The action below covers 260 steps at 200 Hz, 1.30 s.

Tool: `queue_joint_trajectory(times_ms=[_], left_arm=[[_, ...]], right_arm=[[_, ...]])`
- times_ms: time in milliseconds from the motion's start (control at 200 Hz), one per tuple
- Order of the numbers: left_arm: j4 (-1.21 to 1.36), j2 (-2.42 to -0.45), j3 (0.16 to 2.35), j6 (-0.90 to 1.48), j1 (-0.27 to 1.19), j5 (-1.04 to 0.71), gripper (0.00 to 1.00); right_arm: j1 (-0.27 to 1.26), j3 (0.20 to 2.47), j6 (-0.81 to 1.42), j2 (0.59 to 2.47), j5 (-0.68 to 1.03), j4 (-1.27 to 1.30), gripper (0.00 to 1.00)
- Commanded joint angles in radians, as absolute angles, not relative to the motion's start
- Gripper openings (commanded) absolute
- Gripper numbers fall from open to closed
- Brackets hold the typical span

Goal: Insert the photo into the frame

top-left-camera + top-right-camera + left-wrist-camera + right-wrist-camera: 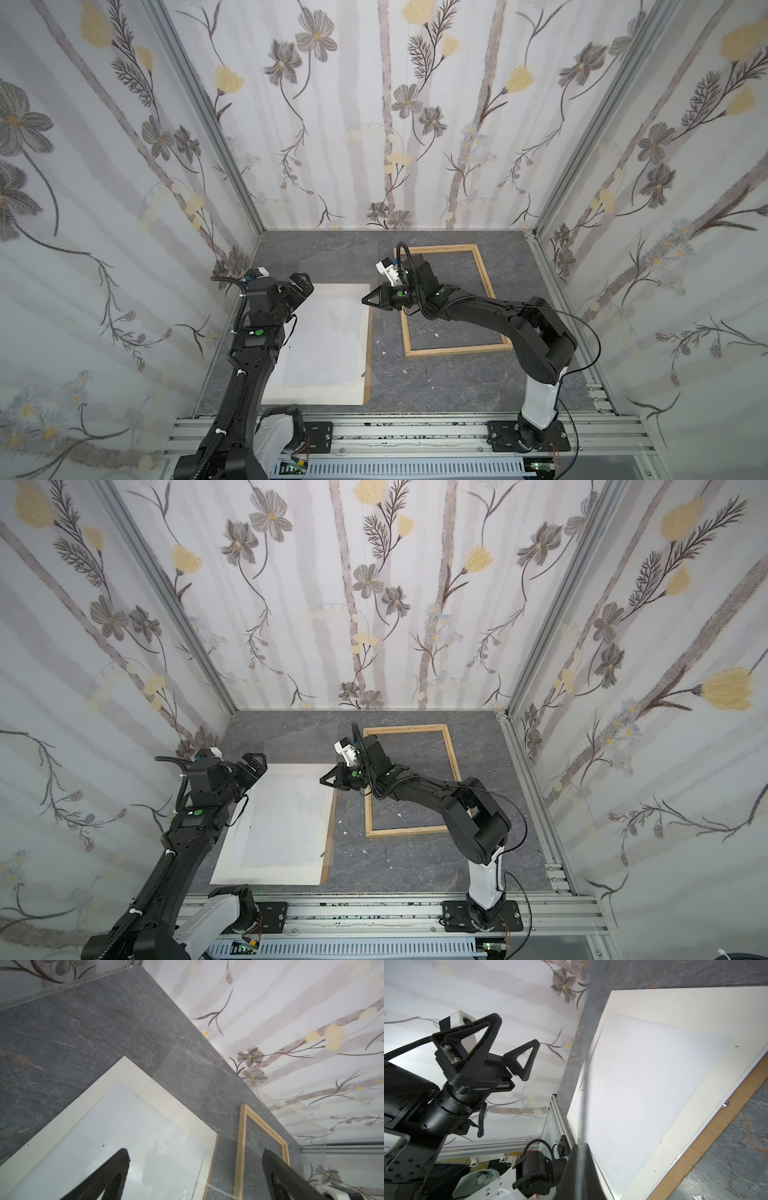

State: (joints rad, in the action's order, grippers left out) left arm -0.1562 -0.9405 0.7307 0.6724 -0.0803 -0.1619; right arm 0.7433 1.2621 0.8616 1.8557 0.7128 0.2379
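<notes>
**A:** Claws first: which one is free?
**B:** The left gripper (302, 286), jaws spread and empty, hangs over the far corner of the photo (328, 345). The right gripper (366, 300) is clenched on a clear pane (193, 1072).
**A:** And how does the photo lie?
**B:** White side up on the mat board (316, 395), its long axis running near to far. The frame (457, 350) lies parallel, to its right.

A grey marbled counter (436, 386) carries everything. On its left half lies a white mat board (316, 397), resting on a brown backing panel (699, 1147) that shows only as a thin strip along the board's right edge. A clear pane (345, 262), faint and hard to trace, shows over the board's far end. White scraps (384, 353) lie just right of the panel. Floral wallpaper walls (374, 124) stand left, far and right. An aluminium rail (415, 432) runs along the near edge.
</notes>
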Motion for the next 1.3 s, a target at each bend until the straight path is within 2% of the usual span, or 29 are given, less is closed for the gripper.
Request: queue_joint_trajectory(times_ms=[0, 350, 535, 884, 1044, 1294], left_arm=[[-0.228, -0.918, 0.773, 0.638, -0.083, -0.193, 1.00], [-0.147, -0.913, 0.764, 0.617, -0.083, -0.335, 1.00], [0.097, -0.921, 0.669, 0.664, -0.081, -0.570, 1.00], [0.531, -1.086, 0.600, 0.776, -0.071, -0.816, 1.00], [0.655, -1.188, 0.629, 0.820, -0.048, -0.875, 1.00], [0.736, -1.298, 0.622, 0.863, 0.002, -0.869, 1.00]], right_arm=[[0.719, 1.260, 0.823, 1.804, 0.759, 0.237, 0.00], [0.599, 1.223, 0.762, 1.645, 0.839, 0.150, 0.00], [0.503, 1.197, 0.768, 1.536, 0.922, 0.154, 0.00], [0.402, 1.125, 0.878, 1.411, 1.032, 0.274, 0.00], [0.396, 1.099, 0.925, 1.410, 1.053, 0.336, 0.00], [0.388, 1.070, 0.971, 1.428, 1.076, 0.408, 0.00]])
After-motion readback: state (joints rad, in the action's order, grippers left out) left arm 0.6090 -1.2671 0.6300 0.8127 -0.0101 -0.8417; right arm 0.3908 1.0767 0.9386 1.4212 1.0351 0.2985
